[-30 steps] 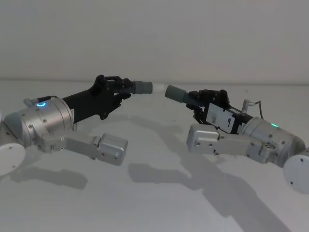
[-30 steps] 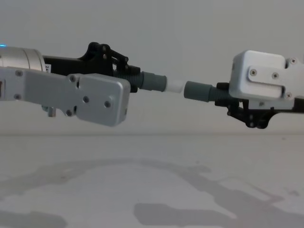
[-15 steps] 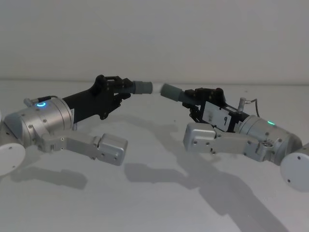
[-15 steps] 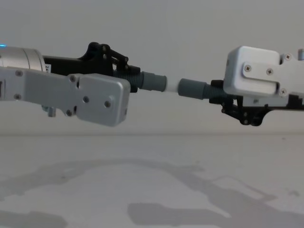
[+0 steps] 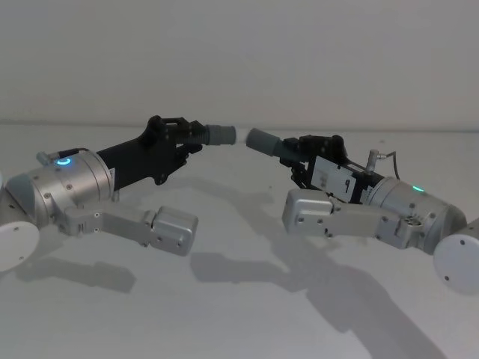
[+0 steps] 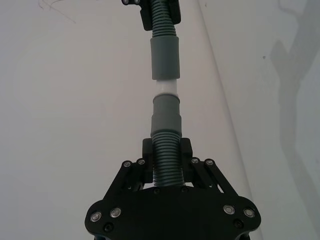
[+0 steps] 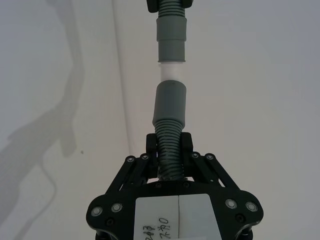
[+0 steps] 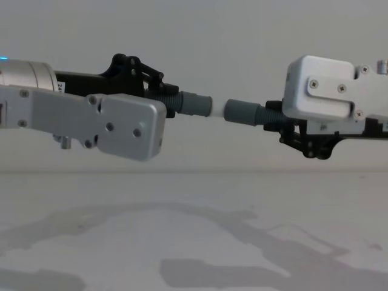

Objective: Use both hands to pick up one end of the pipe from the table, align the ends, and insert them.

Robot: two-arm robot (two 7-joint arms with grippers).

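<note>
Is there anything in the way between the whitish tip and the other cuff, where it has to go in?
Nothing visible. The whitish tip of the left gripper's hose meets the mouth of the cuff held by the right gripper, nearly in line.

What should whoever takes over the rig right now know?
Left gripper is shut on the left hose piece, held above the table. Right gripper is shut on the right hose piece, also in the air.
Done: both pieces lifted, cuffs facing and lined up; the white tip has entered the right cuff.
Left: push together until the white strip is gone.
</note>
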